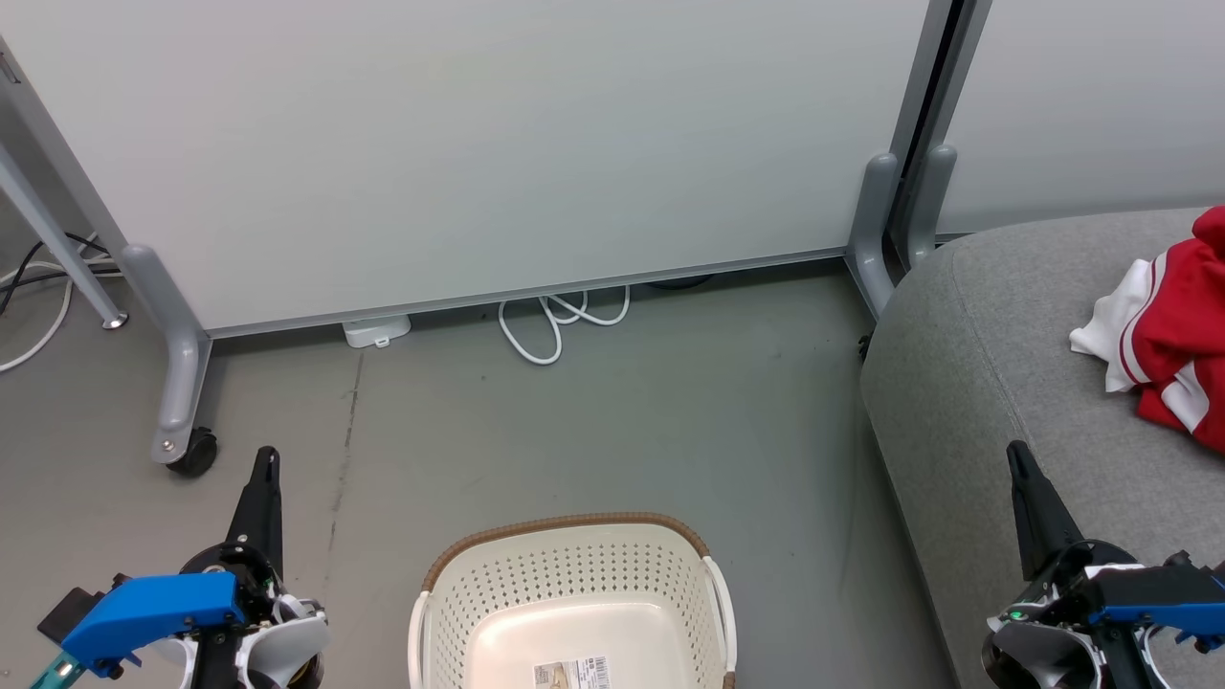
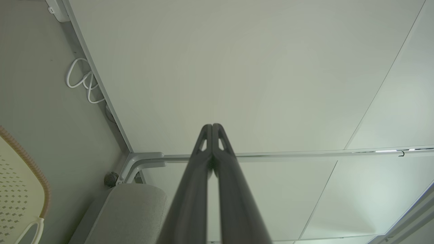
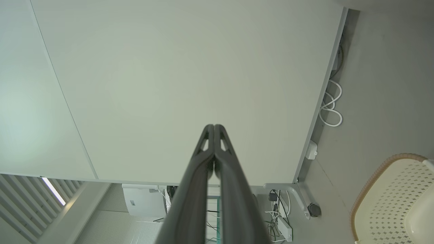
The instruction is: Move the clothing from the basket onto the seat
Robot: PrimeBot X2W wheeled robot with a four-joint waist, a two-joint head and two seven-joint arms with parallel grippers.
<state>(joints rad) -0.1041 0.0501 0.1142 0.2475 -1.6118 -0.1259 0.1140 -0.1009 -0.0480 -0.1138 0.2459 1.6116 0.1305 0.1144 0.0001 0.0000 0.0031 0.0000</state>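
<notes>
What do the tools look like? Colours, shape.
The left tool and right tool match: two long dark grey fingers tapering to slotted tips, a blue housing behind, white rounded shells at the wrist. A green light glows on the right one.

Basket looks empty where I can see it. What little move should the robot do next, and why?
Probably tip the head down to check the hidden near end of the basket. Its visible part holds just a label, the red clothing lies on the seat, and the left fingers and right fingers are shut, holding nothing. The job looks done.
</notes>
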